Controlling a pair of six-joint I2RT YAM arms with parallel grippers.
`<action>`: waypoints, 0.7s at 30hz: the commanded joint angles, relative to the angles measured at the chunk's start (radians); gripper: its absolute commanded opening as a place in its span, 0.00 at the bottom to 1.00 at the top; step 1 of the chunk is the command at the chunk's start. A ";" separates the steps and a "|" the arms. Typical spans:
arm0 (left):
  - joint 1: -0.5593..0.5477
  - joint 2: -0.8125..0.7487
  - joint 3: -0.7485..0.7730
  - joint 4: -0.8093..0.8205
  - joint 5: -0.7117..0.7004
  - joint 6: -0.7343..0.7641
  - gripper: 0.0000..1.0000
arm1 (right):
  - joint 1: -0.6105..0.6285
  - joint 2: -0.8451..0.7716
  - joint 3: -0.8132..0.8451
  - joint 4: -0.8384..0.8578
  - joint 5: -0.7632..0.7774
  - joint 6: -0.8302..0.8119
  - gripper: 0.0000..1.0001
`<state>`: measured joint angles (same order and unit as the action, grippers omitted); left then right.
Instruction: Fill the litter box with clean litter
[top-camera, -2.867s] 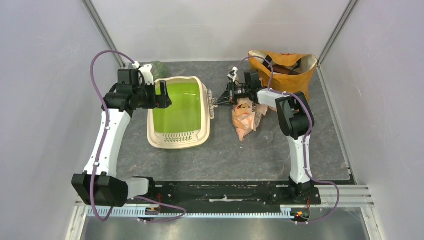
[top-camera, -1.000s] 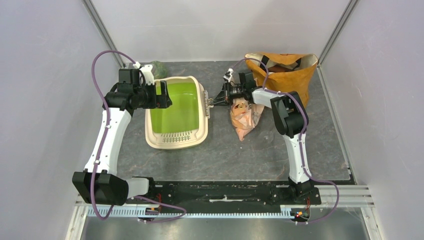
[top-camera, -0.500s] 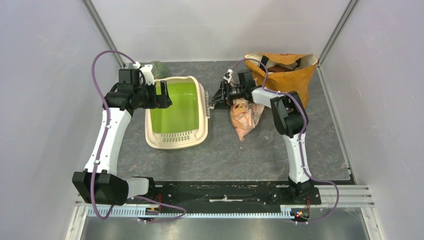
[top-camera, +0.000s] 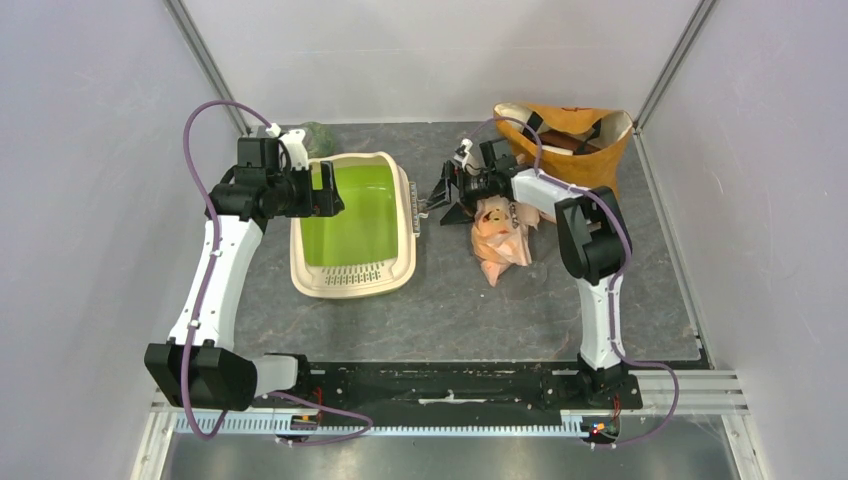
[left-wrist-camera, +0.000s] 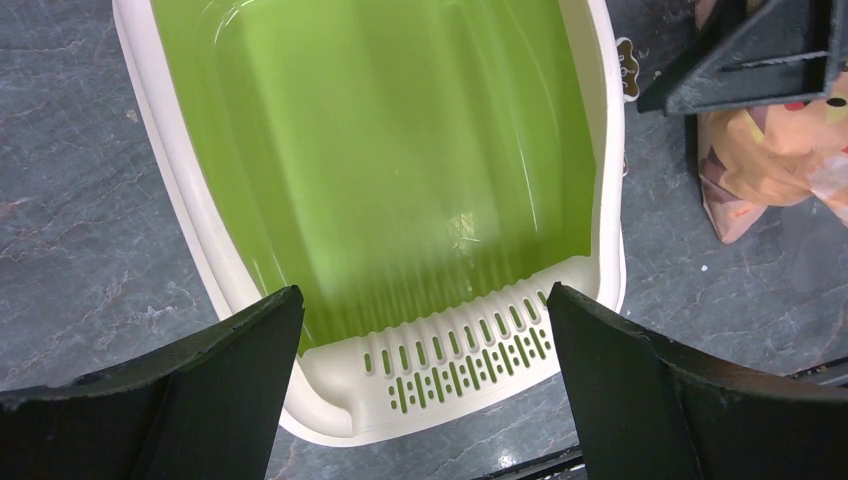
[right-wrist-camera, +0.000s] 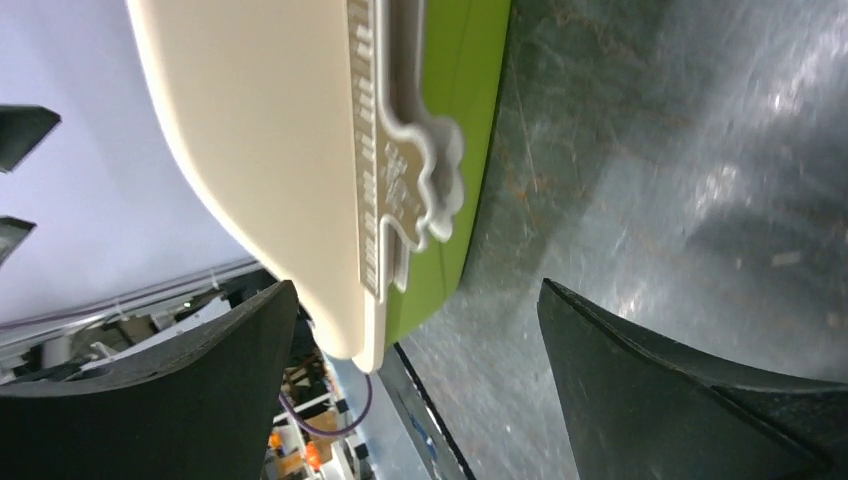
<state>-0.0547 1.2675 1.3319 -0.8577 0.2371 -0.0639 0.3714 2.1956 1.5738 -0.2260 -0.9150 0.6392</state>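
Observation:
The litter box (top-camera: 303, 272) lies left of centre, cream-rimmed, with its bare green inside (left-wrist-camera: 380, 150) and its slotted ledge (left-wrist-camera: 455, 355) at the near end. No clean litter shows in any view. My left gripper (top-camera: 326, 190) hovers open over the box's left rim, its fingers (left-wrist-camera: 230, 380) framing the ledge from above, with nothing between them. My right gripper (top-camera: 445, 200) stands open just off the box's right side, level with the small tab (right-wrist-camera: 430, 190) on the rim and apart from it; its jaws hold nothing.
A peach-orange printed bag (top-camera: 500, 238) lies under the right wrist, also seen in the left wrist view (left-wrist-camera: 770, 160). A mustard-yellow fabric bag (top-camera: 575, 145) stands at the back right. A green object (top-camera: 318, 133) sits behind the box. Walls close in on both sides.
The right gripper went from shut at the box's side tab to open and drew slightly right. The orange bag shifted right. Before that the box slid a little left. The left arm stayed still.

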 joint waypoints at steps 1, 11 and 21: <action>0.002 -0.028 0.023 0.036 0.004 -0.018 1.00 | -0.010 -0.188 0.005 -0.259 0.073 -0.152 0.97; -0.003 -0.055 0.083 0.068 0.136 0.049 1.00 | -0.026 -0.483 0.113 -0.655 0.125 -0.509 0.88; -0.262 0.048 0.190 0.028 0.084 0.163 1.00 | -0.339 -0.677 -0.043 -0.905 0.355 -0.696 0.65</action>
<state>-0.2420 1.2663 1.4609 -0.8318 0.3237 0.0242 0.1329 1.5761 1.6318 -0.9871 -0.6773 0.0216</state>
